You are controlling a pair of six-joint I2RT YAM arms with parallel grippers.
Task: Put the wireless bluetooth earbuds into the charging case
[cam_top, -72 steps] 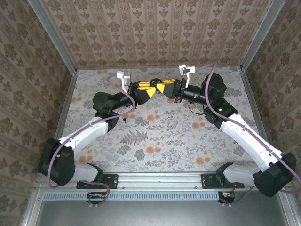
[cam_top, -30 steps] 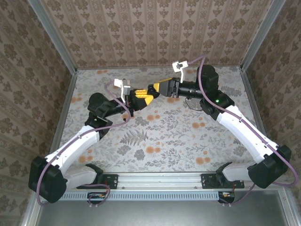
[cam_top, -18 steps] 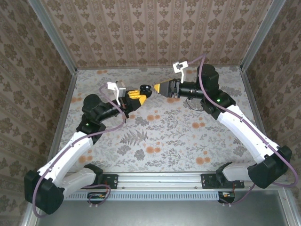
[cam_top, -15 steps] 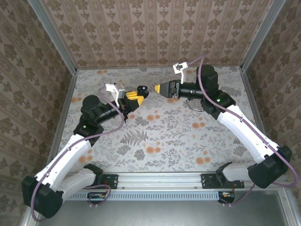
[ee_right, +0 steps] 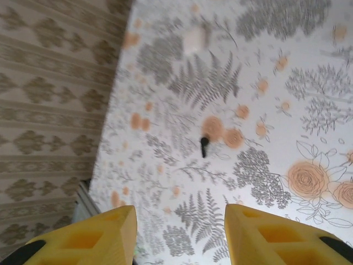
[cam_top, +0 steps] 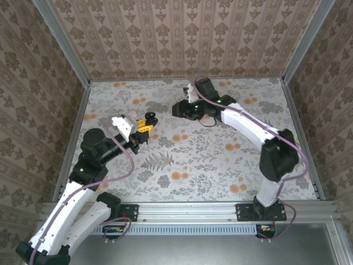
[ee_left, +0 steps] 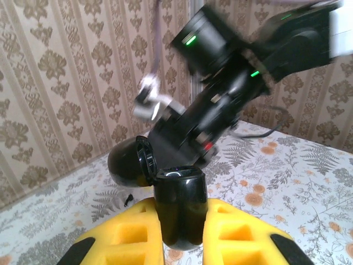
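One earbud (ee_right: 204, 146) — a dark speck flat on the floral table (ee_right: 287, 99), apart from the charging case (ee_left: 177, 190). Case upright, lid flipped open, pinched between the yellow fingers of the left gripper (ee_left: 179, 226). Beyond the case, the right gripper (ee_right: 179, 221) — fingers spread, pointed down at the table.

I am counting one charging case (ee_left: 177, 207), black and hinged open, clamped in my left end effector (ee_left: 179, 223). I am seeing one earbud (ee_right: 204, 145) lying on the table (ee_right: 287, 110) at twelve o'clock from my right end effector (ee_right: 179, 221), which is standing apart around nothing. One more dark speck (ee_left: 128, 197) is lying at nine o'clock of the charging case; whether it is a second earbud I cannot tell. I am counting two end effectors and one table.
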